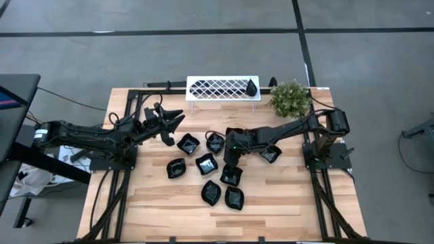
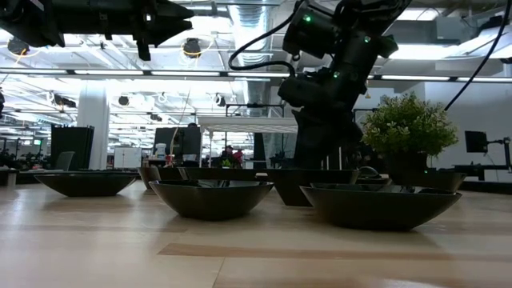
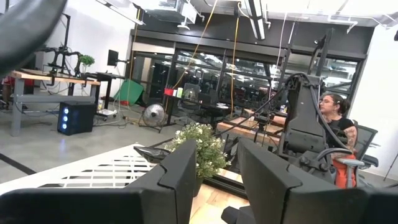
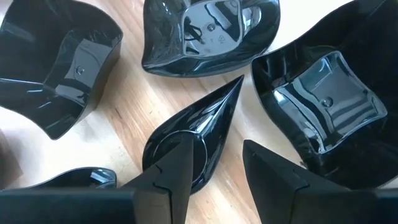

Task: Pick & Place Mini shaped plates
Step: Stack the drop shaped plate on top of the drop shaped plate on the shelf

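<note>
Small shiny black plates (image 1: 207,164) sit close together on the middle of the light wooden table (image 1: 285,203). Right gripper (image 1: 231,161) hangs low over a pointed teardrop plate (image 4: 196,140), fingers apart around its edge. Left gripper (image 1: 178,118) waits up high, fingers apart, holding nothing

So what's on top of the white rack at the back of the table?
One small black teardrop dish sits at the right end of the white rack. The rest of its lattice top shows bare. What lies under the rack cannot be seen.
</note>
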